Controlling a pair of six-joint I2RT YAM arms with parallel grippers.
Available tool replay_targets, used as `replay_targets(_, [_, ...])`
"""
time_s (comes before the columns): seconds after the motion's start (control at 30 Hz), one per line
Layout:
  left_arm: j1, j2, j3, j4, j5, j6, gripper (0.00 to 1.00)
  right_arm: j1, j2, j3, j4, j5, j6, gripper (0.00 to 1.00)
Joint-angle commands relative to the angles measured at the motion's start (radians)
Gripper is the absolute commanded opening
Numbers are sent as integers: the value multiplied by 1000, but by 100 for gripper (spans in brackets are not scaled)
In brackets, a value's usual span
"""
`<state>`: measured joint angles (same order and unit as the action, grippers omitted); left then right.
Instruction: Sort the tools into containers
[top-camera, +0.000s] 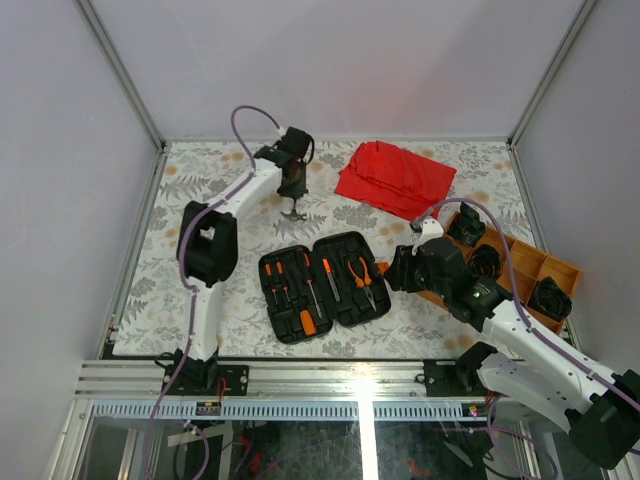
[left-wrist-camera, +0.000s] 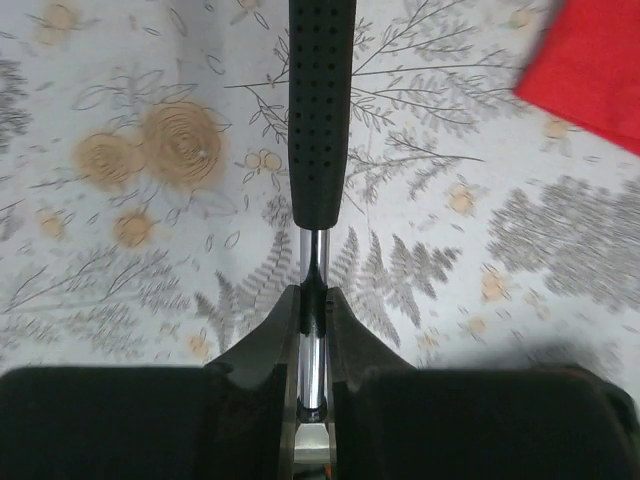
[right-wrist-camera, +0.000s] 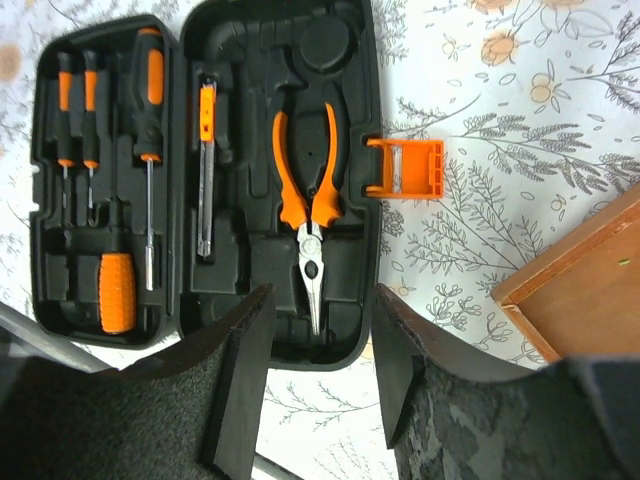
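The black tool case (top-camera: 325, 285) lies open in the middle of the table. Its moulded slots (right-wrist-camera: 335, 45) hold orange-handled pliers (right-wrist-camera: 308, 190), slim screwdrivers (right-wrist-camera: 148, 100) and an orange-gripped driver (right-wrist-camera: 116, 290). My left gripper (top-camera: 292, 188) hovers over the far table, left of the red cloth. It is shut on the chrome shaft of a black-handled tool (left-wrist-camera: 320, 110), whose dotted handle sticks out past the left gripper's (left-wrist-camera: 316, 295) fingertips. My right gripper (right-wrist-camera: 320, 300) stands open at the case's right edge, near the orange latch (right-wrist-camera: 405, 168), with nothing between its fingers.
A crumpled red cloth (top-camera: 395, 177) lies at the back, right of centre. A wooden divided tray (top-camera: 520, 265) with black round items sits at the right, under my right arm. Metal frame posts and grey walls close in the floral table.
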<state>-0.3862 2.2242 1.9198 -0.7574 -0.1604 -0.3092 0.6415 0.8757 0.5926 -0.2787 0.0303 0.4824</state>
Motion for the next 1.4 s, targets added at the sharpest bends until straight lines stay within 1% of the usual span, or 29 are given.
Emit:
replay_targets(0.0, [-1, -210, -76, 95, 31, -41, 0, 0, -46, -8, 83, 54, 59, 51])
replay_targets(0.07, [-4, -273, -140, 120, 69, -67, 0, 0, -54, -6, 97, 60, 76, 52])
replay_targets(0.2, [-26, -412, -321, 208, 130, -113, 0, 0, -70, -3, 142, 60, 123, 55])
replay_targets(0.33, [-69, -550, -477, 280, 142, -157, 0, 0, -83, 3, 200, 50, 189, 58])
replay_targets(0.4, [-105, -625, -568, 333, 146, -188, 0, 0, -88, -2, 240, 40, 240, 59])
replay_targets(0.53, [-167, -748, -745, 445, 190, -279, 0, 0, -86, -46, 389, 8, 346, 59])
replay_targets(0.67, [-285, -833, -871, 504, 164, -361, 0, 0, -42, -42, 489, -44, 399, 59])
replay_targets(0.83, [-418, -874, -957, 575, 137, -497, 0, 0, 54, -24, 549, -151, 437, 58])
replay_targets(0.93, [-475, -887, -984, 610, 98, -548, 0, 1, 81, -56, 625, -174, 476, 58])
replay_targets(1.0, [-502, -886, -986, 618, 83, -561, 0, 1, 97, -65, 626, -174, 489, 58])
replay_targets(1.07, [-519, -885, -986, 618, 79, -566, 0, 1, 113, -64, 610, -169, 489, 58])
replay_targets(1.2, [-530, -873, -984, 631, 121, -557, 0, 1, 158, -56, 599, -169, 487, 58])
replay_targets(1.27, [-538, -870, -980, 633, 128, -548, 0, 1, 182, -59, 621, -180, 493, 57])
replay_targets(1.37, [-548, -870, -980, 632, 128, -543, 0, 1, 229, -64, 677, -190, 517, 53])
